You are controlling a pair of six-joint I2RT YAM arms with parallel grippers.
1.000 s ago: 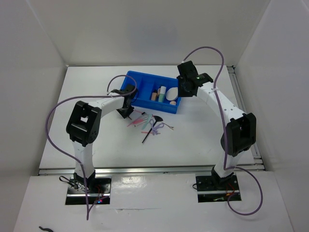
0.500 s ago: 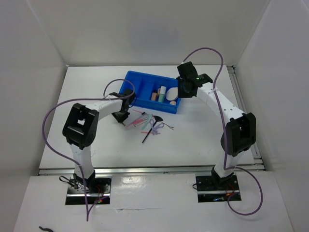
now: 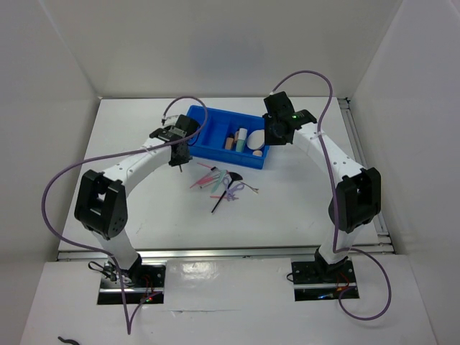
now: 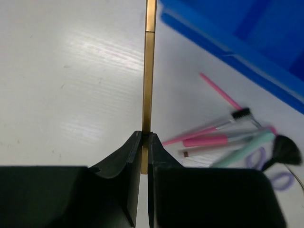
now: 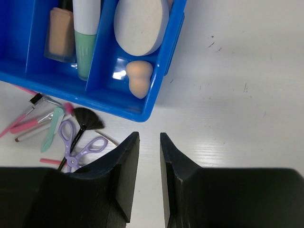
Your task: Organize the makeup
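Note:
My left gripper [image 4: 145, 135] is shut on a thin gold stick [image 4: 148, 85], which points straight out from the jaws above the table, left of the blue tray [image 4: 228, 52]. Pink sticks [image 4: 209, 141], a mint stick [image 4: 242, 149] and a black brush [image 4: 285, 147] lie loose on the table in front of the tray. My right gripper [image 5: 149, 137] hangs open and empty above bare table at the tray's near right corner [image 5: 161, 71]. In the tray sit a cream puff [image 5: 141, 23], a peach sponge [image 5: 139, 78], a mint-green tube [image 5: 85, 42] and a beige bottle [image 5: 61, 38].
A purple scissor-like tool [image 5: 76, 145] lies among the loose sticks [image 3: 212, 180] beside the black brush [image 5: 88, 121]. The tray's left compartment [image 3: 208, 136] shows bare blue floor. White walls close the table at back and sides.
The left gripper closed on the gold stick and rose back and to the left, away from the loose pile; its elbow swung left. The right arm has not moved.

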